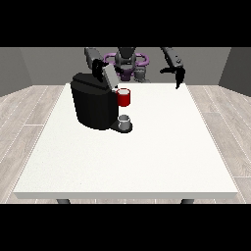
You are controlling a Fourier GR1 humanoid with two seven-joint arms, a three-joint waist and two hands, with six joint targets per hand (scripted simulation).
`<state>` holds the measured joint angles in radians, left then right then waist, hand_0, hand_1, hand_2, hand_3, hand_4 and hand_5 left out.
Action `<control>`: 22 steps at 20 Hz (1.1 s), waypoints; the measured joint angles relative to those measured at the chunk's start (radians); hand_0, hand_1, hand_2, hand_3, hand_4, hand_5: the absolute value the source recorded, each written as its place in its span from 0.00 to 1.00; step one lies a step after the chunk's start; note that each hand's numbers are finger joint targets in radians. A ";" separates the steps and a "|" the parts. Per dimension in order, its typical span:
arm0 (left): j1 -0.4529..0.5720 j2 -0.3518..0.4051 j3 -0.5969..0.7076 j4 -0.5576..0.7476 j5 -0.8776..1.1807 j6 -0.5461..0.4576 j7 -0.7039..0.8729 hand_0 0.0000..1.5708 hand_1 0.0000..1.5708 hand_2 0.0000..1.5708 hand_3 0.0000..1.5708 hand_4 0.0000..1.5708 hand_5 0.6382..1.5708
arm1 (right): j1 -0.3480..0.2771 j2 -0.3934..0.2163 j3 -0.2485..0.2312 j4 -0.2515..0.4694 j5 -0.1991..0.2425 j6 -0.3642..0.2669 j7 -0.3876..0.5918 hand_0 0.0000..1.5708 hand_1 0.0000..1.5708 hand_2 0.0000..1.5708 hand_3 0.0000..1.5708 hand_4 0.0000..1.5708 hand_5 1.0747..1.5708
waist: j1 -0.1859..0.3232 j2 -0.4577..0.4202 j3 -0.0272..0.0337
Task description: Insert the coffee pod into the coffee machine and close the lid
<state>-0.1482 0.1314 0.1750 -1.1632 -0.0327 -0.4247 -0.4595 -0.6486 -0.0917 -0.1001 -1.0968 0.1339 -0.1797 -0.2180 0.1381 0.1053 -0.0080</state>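
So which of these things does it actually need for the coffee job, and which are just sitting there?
Needed for the job:
- coffee machine, black, on the table
- its lid, raised
- red holder at the machine's front
- hand at the view's left, near the lid

Just there:
- grey cup on the machine's base
- white table
- hand at the view's right, hanging apart

I can't make out the pod.
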 measured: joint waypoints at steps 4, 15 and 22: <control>-0.005 0.017 0.009 0.025 0.005 -0.009 -0.008 0.00 0.00 0.00 0.00 0.23 1.00 | -0.018 0.010 0.021 0.005 0.020 -0.010 0.008 0.00 0.00 0.00 0.00 0.23 1.00 | 0.005 0.006 0.0033; -0.069 0.041 0.021 0.095 0.020 -0.035 -0.034 0.00 0.00 0.00 0.00 0.23 1.00 | -0.165 0.056 0.087 0.047 0.105 -0.092 0.119 0.00 0.00 0.00 0.00 0.24 1.00 | 0.047 0.057 0.0097; -0.092 0.043 0.012 0.121 0.017 -0.040 -0.041 0.00 0.00 0.00 0.00 0.19 1.00 | -0.268 0.072 0.131 0.096 0.161 -0.110 0.126 0.00 0.00 0.00 0.00 0.24 1.00 | 0.078 0.059 0.0079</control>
<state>-0.2401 0.1741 0.1867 -1.0418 -0.0157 -0.4650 -0.5000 -0.9168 -0.0201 0.0313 -1.0007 0.2951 -0.2895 -0.0921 0.2159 0.1647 0.0000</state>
